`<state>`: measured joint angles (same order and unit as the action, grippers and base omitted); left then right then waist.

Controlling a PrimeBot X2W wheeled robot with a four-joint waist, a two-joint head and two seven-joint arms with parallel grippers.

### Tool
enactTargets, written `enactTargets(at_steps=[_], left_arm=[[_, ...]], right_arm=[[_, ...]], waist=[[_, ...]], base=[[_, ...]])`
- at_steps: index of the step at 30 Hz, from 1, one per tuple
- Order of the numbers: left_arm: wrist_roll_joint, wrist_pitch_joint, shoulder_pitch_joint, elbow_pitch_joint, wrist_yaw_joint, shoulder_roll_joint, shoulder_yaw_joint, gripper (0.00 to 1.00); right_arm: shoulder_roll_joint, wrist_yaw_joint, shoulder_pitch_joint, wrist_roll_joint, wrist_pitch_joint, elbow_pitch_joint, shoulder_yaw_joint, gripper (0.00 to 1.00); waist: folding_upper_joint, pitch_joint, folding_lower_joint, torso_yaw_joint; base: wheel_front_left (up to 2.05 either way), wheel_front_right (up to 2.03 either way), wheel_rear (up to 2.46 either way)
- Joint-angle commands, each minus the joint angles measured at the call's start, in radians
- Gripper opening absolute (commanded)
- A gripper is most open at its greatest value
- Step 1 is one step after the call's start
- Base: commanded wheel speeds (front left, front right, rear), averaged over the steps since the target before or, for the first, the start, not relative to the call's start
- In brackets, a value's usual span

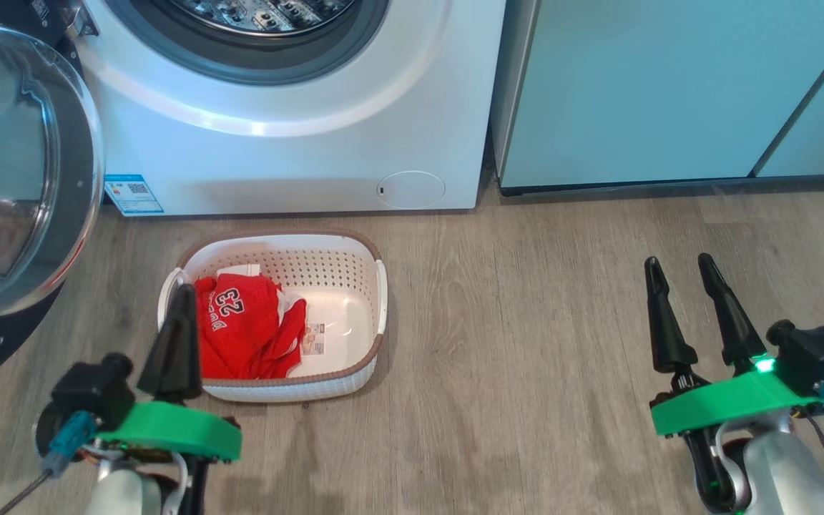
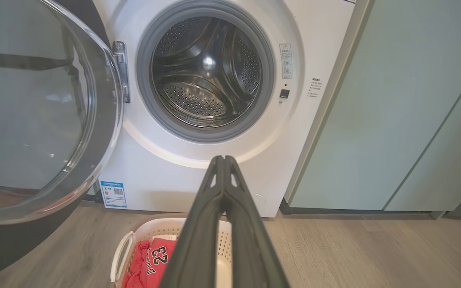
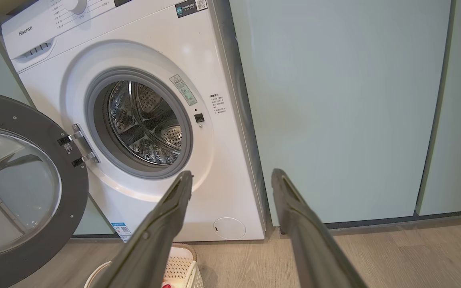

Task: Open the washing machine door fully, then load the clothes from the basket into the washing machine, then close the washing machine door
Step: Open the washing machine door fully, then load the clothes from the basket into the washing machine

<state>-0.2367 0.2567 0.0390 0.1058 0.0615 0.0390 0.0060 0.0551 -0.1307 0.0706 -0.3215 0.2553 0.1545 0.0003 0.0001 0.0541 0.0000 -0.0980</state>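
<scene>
Fingers of the left gripper (image 1: pixel 183 295) are pressed together and empty, by the near-left rim of the basket (image 1: pixel 276 237). The right gripper (image 1: pixel 678 263) is spread wide, empty, well off to the right. The clothes (image 1: pixel 240 329) lie in the basket's left half, just right of the left fingers, so that arm is nearer. Beyond, the washing machine door (image 1: pixel 26 164) hangs open left of the washing machine (image 1: pixel 297 157).

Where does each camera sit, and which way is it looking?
Head: atop the robot, looking down at the basket; left tool and right tool show.
Left wrist: on that arm, faces the washing machine along its shut tool.
Right wrist: on that arm, faces cabinets along its open tool.
All share the open door.
</scene>
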Motion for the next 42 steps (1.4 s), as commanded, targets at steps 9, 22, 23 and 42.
enactTargets(at_steps=[9, 22, 23, 42], left_arm=[[0.026, 0.005, 0.021, -0.043, 0.0, 0.011, 0.011, 1.0], [0.012, 0.005, 0.012, -0.021, -0.003, 0.011, -0.009, 1.0], [0.011, 0.005, 0.012, -0.018, -0.003, 0.011, -0.009, 1.0], [-0.094, 0.005, 0.014, 0.009, 0.039, 0.011, -0.009, 1.0]], right_arm=[[-0.005, 0.0, 0.023, -0.012, 0.006, -0.04, 0.014, 1.0], [-0.005, 0.0, 0.02, -0.002, 0.006, -0.029, 0.009, 1.0], [-0.005, 0.0, 0.02, -0.002, 0.006, -0.028, 0.009, 1.0], [-0.005, 0.0, 0.022, -0.009, 0.006, -0.013, 0.021, 1.0]], waist=[[-0.0001, 0.001, 0.0, 0.001], [-0.0001, -0.009, 0.0, 0.013], [-0.0001, -0.009, 0.0, 0.013], [-0.0001, -0.014, 0.0, 0.009]], base=[[0.0, 0.0, 0.0], [0.0, 0.0, 0.0], [0.0, 0.0, 0.0], [0.13, -0.13, 0.0]])
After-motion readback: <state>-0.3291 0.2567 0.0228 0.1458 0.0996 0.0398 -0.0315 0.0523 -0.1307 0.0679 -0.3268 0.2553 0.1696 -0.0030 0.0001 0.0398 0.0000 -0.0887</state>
